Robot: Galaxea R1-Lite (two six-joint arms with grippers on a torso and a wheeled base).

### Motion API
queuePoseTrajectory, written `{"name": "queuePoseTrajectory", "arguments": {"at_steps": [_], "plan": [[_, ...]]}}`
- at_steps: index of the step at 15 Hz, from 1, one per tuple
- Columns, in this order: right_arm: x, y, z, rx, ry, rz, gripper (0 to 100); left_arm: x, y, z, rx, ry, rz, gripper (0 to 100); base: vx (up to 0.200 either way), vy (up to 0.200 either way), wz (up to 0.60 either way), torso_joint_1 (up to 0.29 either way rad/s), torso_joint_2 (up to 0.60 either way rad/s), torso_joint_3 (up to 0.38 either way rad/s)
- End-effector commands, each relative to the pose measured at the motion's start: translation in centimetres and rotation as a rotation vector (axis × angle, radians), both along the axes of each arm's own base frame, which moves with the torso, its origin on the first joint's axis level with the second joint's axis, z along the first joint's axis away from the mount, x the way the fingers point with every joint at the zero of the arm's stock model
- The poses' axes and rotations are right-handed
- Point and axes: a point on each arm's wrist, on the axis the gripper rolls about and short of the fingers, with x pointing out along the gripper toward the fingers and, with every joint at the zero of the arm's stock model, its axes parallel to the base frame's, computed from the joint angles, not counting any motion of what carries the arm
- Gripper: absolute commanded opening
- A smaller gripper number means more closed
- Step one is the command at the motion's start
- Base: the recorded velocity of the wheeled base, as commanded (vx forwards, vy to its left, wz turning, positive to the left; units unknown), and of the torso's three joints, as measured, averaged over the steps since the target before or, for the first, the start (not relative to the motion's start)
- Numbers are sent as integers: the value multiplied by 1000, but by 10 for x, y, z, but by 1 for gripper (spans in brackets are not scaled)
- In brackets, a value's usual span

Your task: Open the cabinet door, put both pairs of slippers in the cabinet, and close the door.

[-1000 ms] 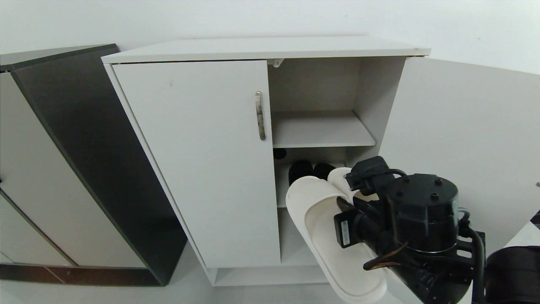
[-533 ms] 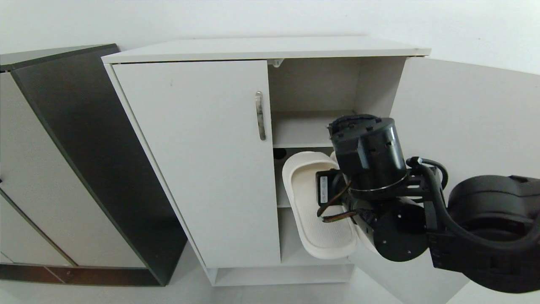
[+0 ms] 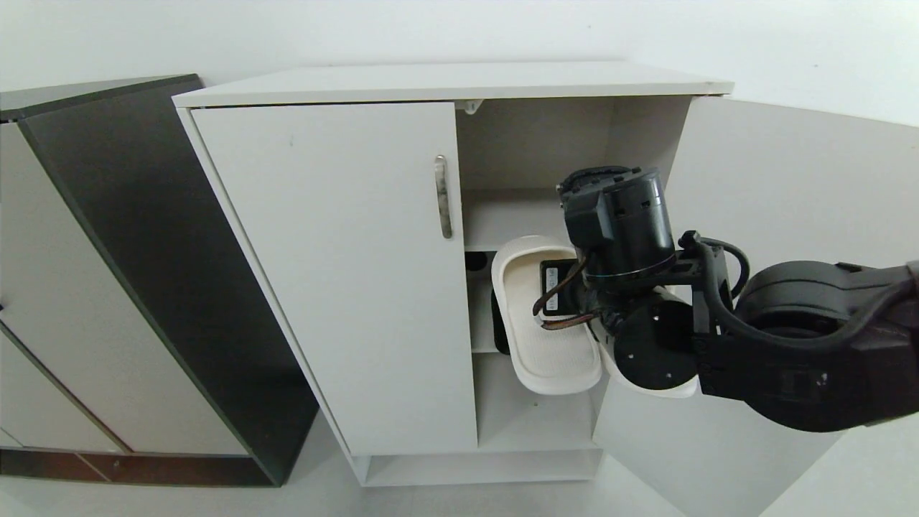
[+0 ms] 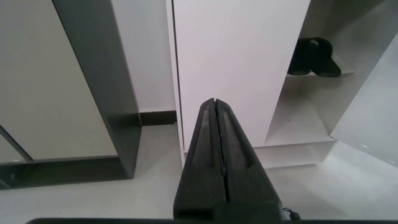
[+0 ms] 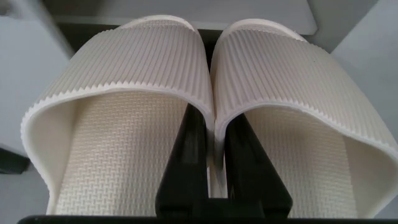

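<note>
The cabinet (image 3: 452, 79) has its right door (image 3: 761, 215) swung open, so the step in hand seems to be stowing the second pair. The white slippers (image 3: 546, 323) hang at the cabinet's open side, before the middle shelf, their inner edges clamped together by the right gripper (image 5: 214, 155). Their long axis runs into the cabinet, toes inward and higher. The black slippers (image 4: 316, 56) lie on that shelf. Next, probably: level the pair, push deeper, let go. The left gripper (image 4: 214, 106), jaws pressed together on nothing, hangs before the cabinet's closed door.

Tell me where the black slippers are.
Left wrist view: black slippers sit on a shelf in the cabinet's open right half, beside the closed door.
</note>
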Motion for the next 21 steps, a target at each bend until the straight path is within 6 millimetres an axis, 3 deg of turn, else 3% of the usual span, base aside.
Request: {"name": "queuePoseTrajectory", "arguments": {"at_steps": [1,14,21], "plan": [[6,-1,-5,-9,9,-12,0,0,0,0,0,0,0,0,0,0,0,0,0,0],[13,7,-9,-3,9,-12,0,0,0,0,3,-1,-2,0,185,0,0,1,2,2],[32,9,-15,40,-20,15,0,0,0,0,3,-1,-2,0,0,0,0,0,0,0]]}}
